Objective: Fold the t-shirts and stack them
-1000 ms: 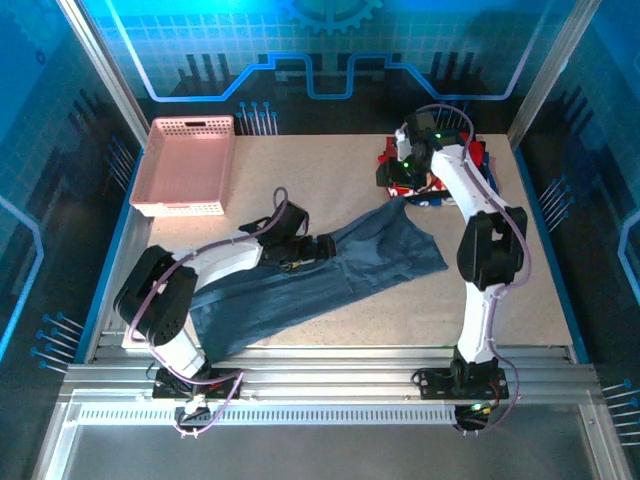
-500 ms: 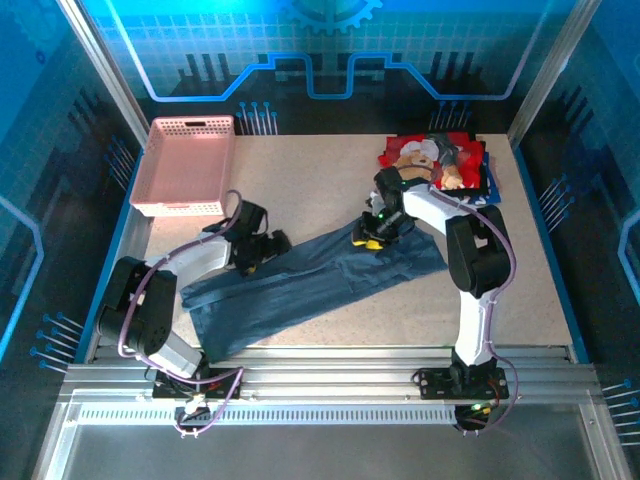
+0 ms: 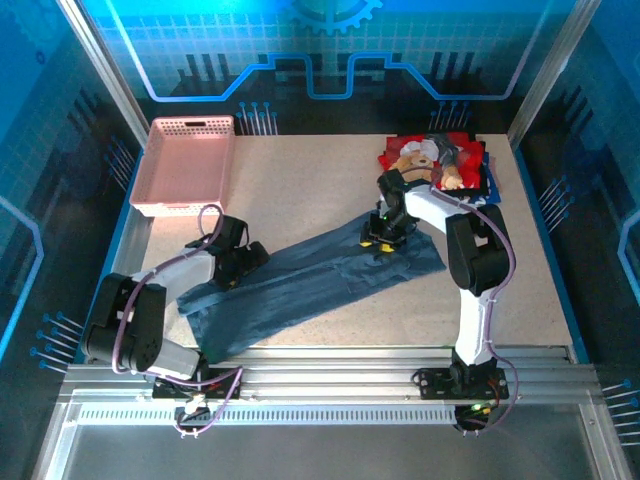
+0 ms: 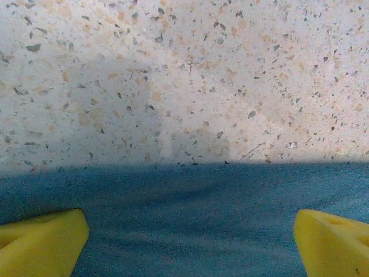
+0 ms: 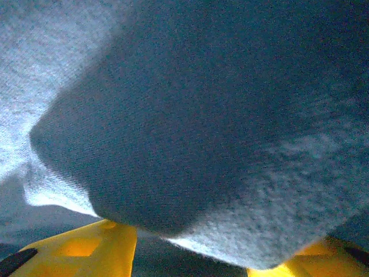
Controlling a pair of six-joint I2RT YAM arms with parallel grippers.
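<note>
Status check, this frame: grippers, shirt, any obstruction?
Left gripper open over blue shirt, left edge. Right gripper at far end, cloth between fingers, grip unclear. Shirt partly folded; folded stack behind, basket apart.

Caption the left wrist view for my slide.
Left gripper open over the edge of the slate-blue t-shirt on the speckled table.

Left end effector spread wide; right end effector angled down.
</note>
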